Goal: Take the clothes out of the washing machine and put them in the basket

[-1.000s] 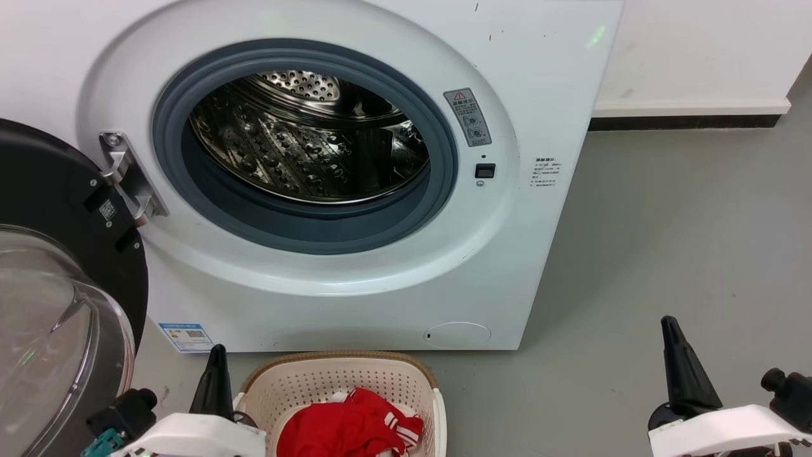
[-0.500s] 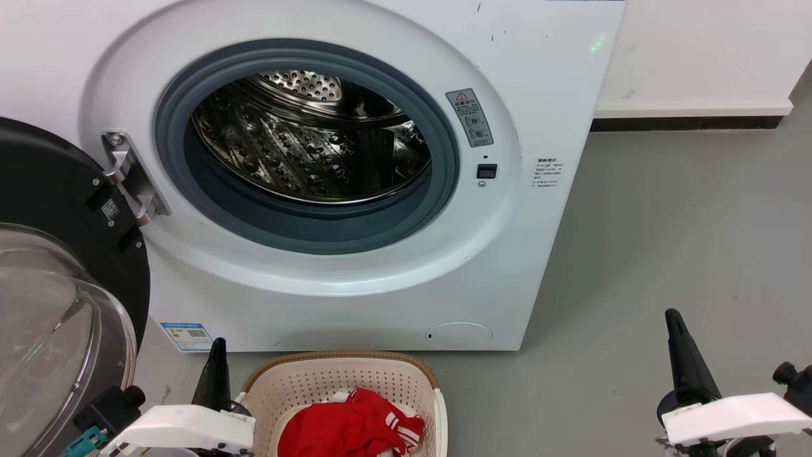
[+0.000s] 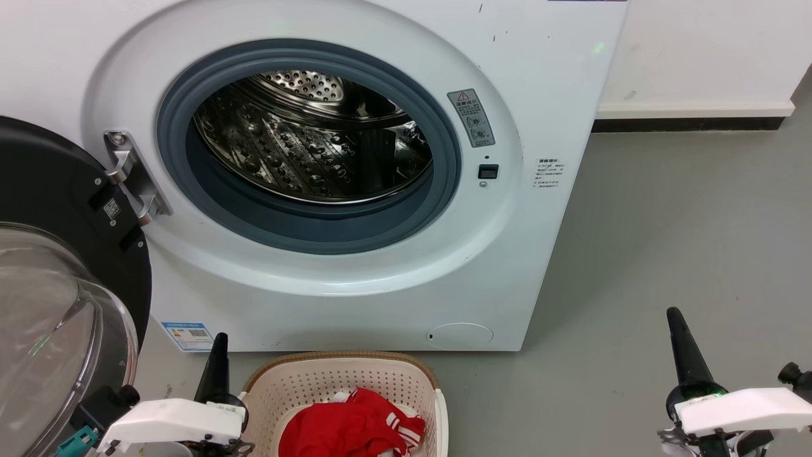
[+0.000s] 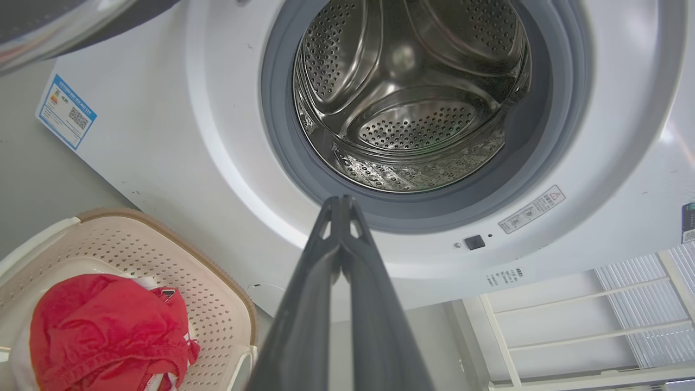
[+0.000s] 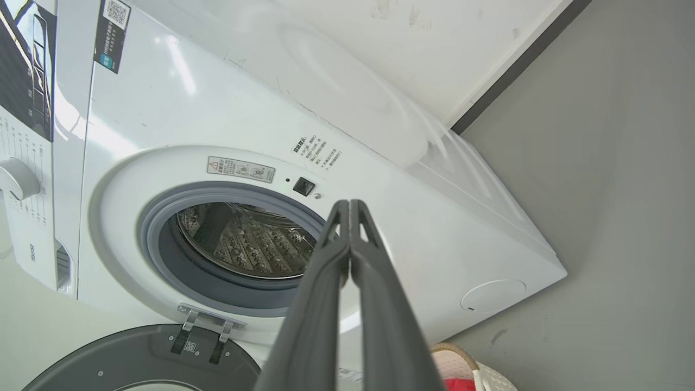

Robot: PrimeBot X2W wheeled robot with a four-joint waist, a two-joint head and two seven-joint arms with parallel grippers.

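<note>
The white washing machine (image 3: 355,298) stands with its door (image 3: 57,279) swung open to the left, and its steel drum (image 3: 311,146) holds no fabric. The red clothes (image 3: 346,428) lie bunched in the cream basket (image 3: 342,374) on the floor in front of the machine. Just left of the basket's rim, my left gripper (image 3: 220,339) is shut and holds nothing. My right gripper (image 3: 674,314) is shut too, over bare floor at the lower right. The left wrist view shows the clothes (image 4: 103,331), the basket (image 4: 212,282) and the drum (image 4: 412,92) beyond the left gripper (image 4: 341,200). The right gripper (image 5: 348,203) points at the washing machine (image 5: 434,228).
Grey floor (image 3: 685,222) stretches to the right of the machine up to a white wall with a dark skirting strip (image 3: 685,122). A blue label (image 3: 186,336) sits low on the machine's front. White shelving (image 4: 586,326) shows in the left wrist view.
Both arms have shifted slightly toward the top of the head view, the right one also a little to the right. The clothes and basket lie as before.
</note>
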